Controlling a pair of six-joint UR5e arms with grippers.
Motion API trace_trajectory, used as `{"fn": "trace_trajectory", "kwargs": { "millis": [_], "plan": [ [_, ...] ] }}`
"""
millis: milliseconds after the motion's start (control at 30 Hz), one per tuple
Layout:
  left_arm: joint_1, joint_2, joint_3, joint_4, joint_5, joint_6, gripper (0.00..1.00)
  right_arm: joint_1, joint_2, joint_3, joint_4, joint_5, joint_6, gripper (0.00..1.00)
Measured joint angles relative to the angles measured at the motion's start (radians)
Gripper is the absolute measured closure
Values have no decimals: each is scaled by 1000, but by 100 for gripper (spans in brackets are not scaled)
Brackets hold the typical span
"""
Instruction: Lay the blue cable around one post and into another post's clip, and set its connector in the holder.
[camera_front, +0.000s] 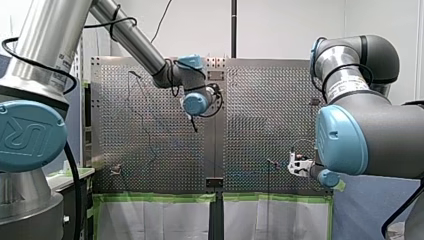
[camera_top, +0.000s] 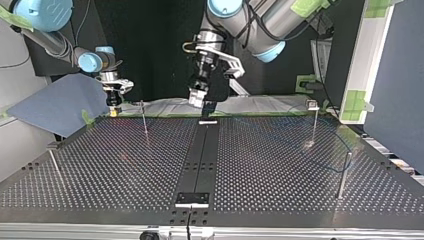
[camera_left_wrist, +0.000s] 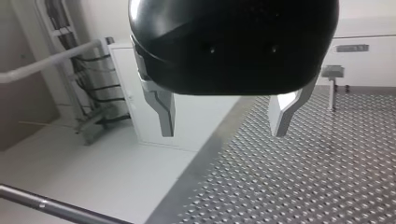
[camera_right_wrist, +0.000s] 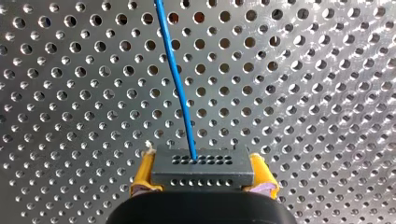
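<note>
In the right wrist view my right gripper is shut, its yellow pads clamping a dark grey connector. The blue cable leaves the connector's face and runs ahead over the perforated plate. From across the table, my right gripper hangs at the plate's far left edge, beside a thin post. The cable shows faintly toward the right posts. My left gripper hovers open above the plate's far middle, with nothing between its metal fingers.
A post topped by a clip stands at the far right, a plain post nearer right, another post at the near left. A black centre strip ends in a white-edged bracket. Blue cloth lies beyond the left corner.
</note>
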Motion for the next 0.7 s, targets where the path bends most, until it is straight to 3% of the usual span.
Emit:
{"fn": "trace_trajectory", "kwargs": {
  "millis": [367, 700],
  "plan": [
    [12, 67, -104, 95, -16, -31, 1, 4, 0, 0, 1, 0, 0, 90],
    [18, 3, -196, 187, -12, -41, 1, 10, 0, 0, 1, 0, 1, 90]
  ]
}}
